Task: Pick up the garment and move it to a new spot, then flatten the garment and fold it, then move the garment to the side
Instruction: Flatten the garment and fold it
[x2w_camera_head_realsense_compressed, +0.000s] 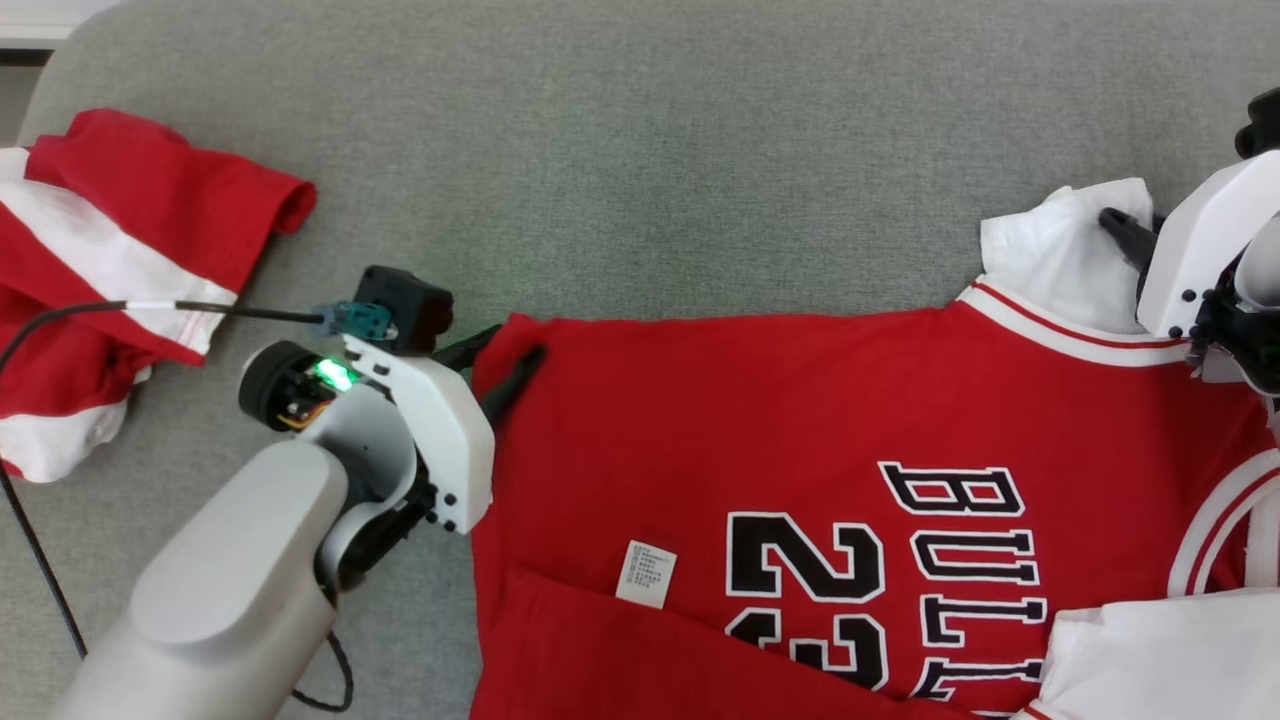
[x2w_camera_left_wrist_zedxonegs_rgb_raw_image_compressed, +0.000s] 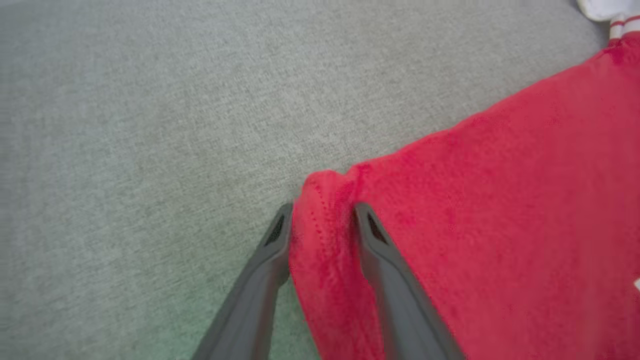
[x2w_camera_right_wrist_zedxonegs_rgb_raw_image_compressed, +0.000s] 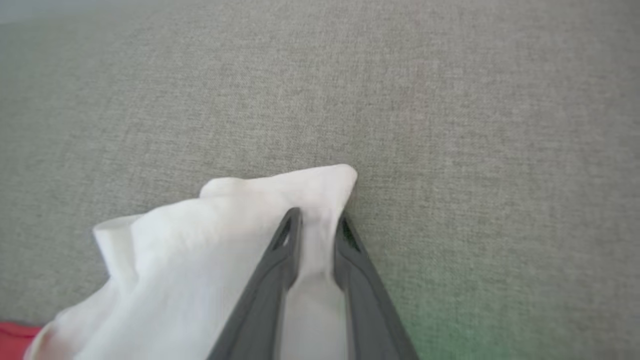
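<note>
Head view: a red jersey lies spread on a grey fabric surface, filling the near right part of the scene. Its hem is to the left and its white sleeve is at the far right. Black letters outlined in white run sideways across the chest, tops toward the right. They read "BULL", with what follows hidden under a white fold at the near right. Left of them stands a large "2" and a second digit partly covered by a red fold, possibly a 3. A small white care label lies on the red cloth near the number, its print too fine to read.

The left gripper sits at the far left corner of the hem. In the left wrist view its fingers stand fairly wide, one on the grey surface at the cloth's edge and one on top of the red. A bunched ridge of hem touches both, but I cannot tell whether it is pinched tight.

The right gripper is on the sleeve's far tip. In the right wrist view its fingers are narrow, with a ridge of white cloth between them.

Well apart at the far left lies a crumpled red and white garment, and a black cable crosses over it
</note>
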